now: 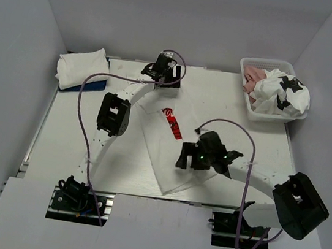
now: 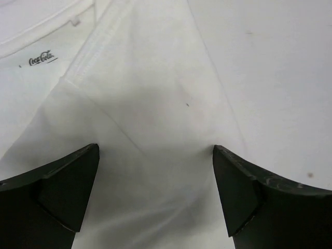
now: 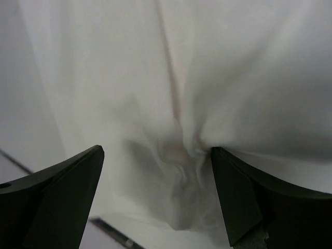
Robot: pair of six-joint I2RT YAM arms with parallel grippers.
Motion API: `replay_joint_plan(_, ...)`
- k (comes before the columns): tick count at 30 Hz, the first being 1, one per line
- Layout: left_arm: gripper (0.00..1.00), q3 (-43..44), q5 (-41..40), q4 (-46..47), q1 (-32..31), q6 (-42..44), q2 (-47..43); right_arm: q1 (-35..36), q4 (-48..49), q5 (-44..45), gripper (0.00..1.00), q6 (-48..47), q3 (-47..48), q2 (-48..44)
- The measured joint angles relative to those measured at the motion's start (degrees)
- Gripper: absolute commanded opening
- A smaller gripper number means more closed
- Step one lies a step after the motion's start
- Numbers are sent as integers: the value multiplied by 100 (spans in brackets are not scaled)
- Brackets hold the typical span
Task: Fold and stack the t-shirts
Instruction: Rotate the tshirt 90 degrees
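A white t-shirt with a red chest print (image 1: 163, 152) lies spread in the middle of the table, print (image 1: 171, 121) facing up. My left gripper (image 1: 163, 74) hangs open over its far end; in the left wrist view the collar label (image 2: 41, 59) shows beyond the open gripper (image 2: 155, 179), with flat cloth (image 2: 155, 114) between the jaws. My right gripper (image 1: 193, 157) sits open over the shirt's right side. There a bunched pucker of cloth (image 3: 179, 150) rises between the jaws of the gripper (image 3: 155, 179), gripped by neither finger.
A folded white tee (image 1: 82, 66) rests on a folded blue one (image 1: 92, 85) at the back left. The white lattice basket (image 1: 267, 62) at the back right holds a pink tee (image 1: 254, 75) and a white tee with black patches (image 1: 285, 92). Grey walls enclose the table.
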Motion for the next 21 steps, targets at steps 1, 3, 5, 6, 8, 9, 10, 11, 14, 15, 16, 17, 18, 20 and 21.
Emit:
replay_joint_plan(1, 100, -17, 271, 345, 2, 90, 55, 334, 15, -186, 90, -7, 57, 81)
replay_joint_plan(3, 100, -166, 787, 918, 7, 155, 92, 844, 42, -527, 90, -107, 188, 282)
replay_joint_plan(5, 100, -79, 1174, 1362, 0, 184, 247, 1233, 103, -874, 90, -251, 337, 501)
replay_joint_plan(6, 100, 57, 1287, 1554, -2, 186, 382, 1375, 129, -1049, 90, -341, 413, 616)
replay_joint_plan(8, 100, 201, 1379, 1930, -4, 177, 581, 1604, 181, -1261, 90, -516, 560, 817)
replay_joint_plan(9, 100, 199, 1412, 2107, -9, 170, 621, 1725, 181, -1338, 90, -619, 638, 905)
replay_joint_plan(10, 100, 195, 1438, 2258, -11, 155, 660, 1838, 181, -1384, 90, -706, 702, 979)
replay_joint_plan(11, 100, 192, 1447, 2343, -11, 136, 680, 1943, 181, -1427, 90, -778, 752, 1029)
replay_joint_plan(14, 100, 190, 1401, 2450, -24, 96, 702, 2164, 20, -1384, 90, -973, 855, 1062)
replay_joint_plan(15, 100, 190, 1362, 2452, -31, 94, 702, 2203, -63, -1333, 90, -1029, 887, 1056)
replay_joint_plan(16, 100, 190, 1298, 2450, -39, 96, 702, 2225, -146, -1287, 90, -1058, 914, 1043)
replay_joint_plan(17, 100, 190, 1235, 2448, -50, 101, 699, 2243, -234, -1241, 90, -1086, 920, 1008)
replay_joint_plan(18, 100, 181, 1163, 2426, -59, 125, 682, 2249, -313, -1207, 90, -1110, 920, 951)
replay_joint_plan(20, 100, 155, 999, 2251, -72, 190, 599, 2280, -459, -1134, 90, -1161, 916, 702)
replay_joint_plan(21, 100, 118, 914, 2129, -72, 225, 527, 2284, -468, -1073, 90, -1165, 911, 498)
